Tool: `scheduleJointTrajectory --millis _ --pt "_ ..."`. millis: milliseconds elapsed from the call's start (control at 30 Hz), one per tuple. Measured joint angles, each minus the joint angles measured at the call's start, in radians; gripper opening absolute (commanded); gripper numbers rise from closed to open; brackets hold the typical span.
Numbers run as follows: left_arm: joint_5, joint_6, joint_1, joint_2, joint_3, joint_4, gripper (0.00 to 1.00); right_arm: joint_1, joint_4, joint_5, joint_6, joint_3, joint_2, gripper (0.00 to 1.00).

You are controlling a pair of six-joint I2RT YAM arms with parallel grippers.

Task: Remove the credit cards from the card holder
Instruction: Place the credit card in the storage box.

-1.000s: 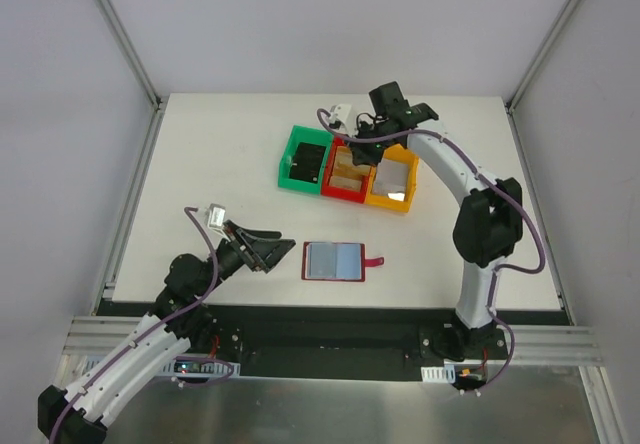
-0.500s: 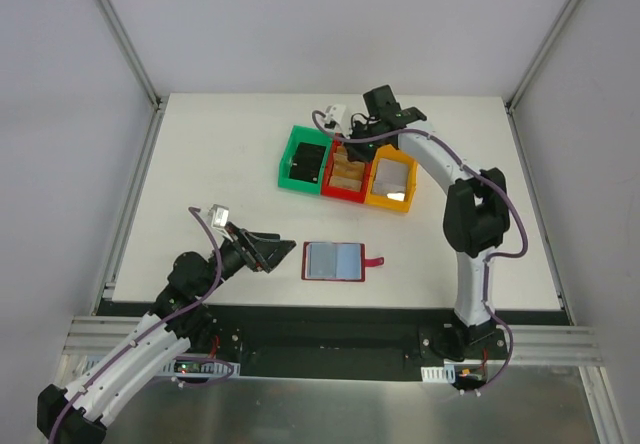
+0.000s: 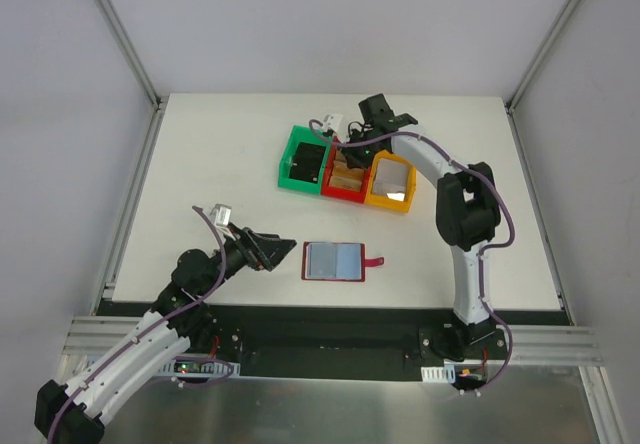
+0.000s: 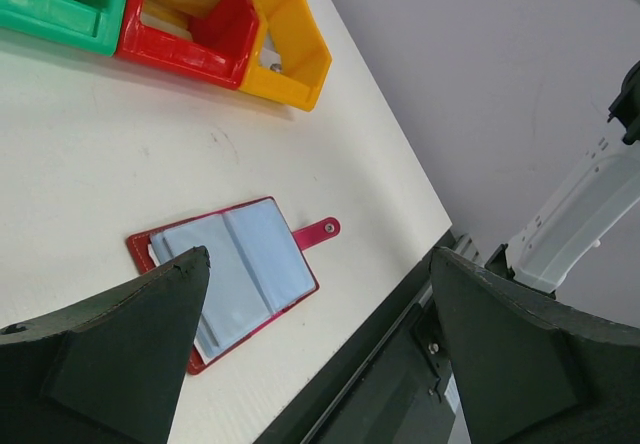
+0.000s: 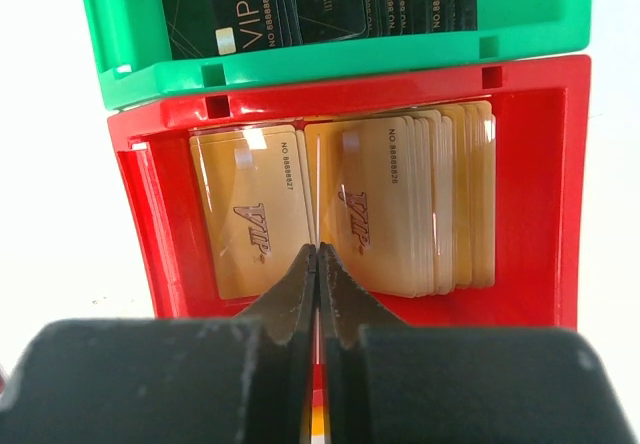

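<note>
Observations from the remote station: the card holder (image 3: 337,261) is lying open and flat on the worktop (image 3: 220,164), close to the near edge and roughly central, with its strap tab (image 4: 322,230) pointing right. Two grey-blue panels are showing, and I am unable to tell whether any card is sitting in them. The left claw (image 3: 283,248) is hovering just left of the holder with its jaws spread wide, holding nothing. The right claw (image 5: 317,259) is sitting at the far side over the red bin (image 5: 540,184) of gold cards (image 5: 400,214). Its fingers are pinched together, and I am seeing a thin card gripped between them.

Assessment: I am judging the step in hand to be the left claw's approach to the holder. To do it well, I am recommending a low, level entry from the left, with one finger pressing the left cover down so the holder is not sliding. I am also advising no closing until a fingertip is under a card edge rather than the thin panel.
</note>
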Motion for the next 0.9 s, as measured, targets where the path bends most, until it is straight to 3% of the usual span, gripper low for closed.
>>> scheduleJointTrajectory --millis 900 --pt "-0.009 0.0 0.0 0.059 0.0 0.027 0.9 -0.002 0.031 0.016 0.029 0.011 0.055 0.02"
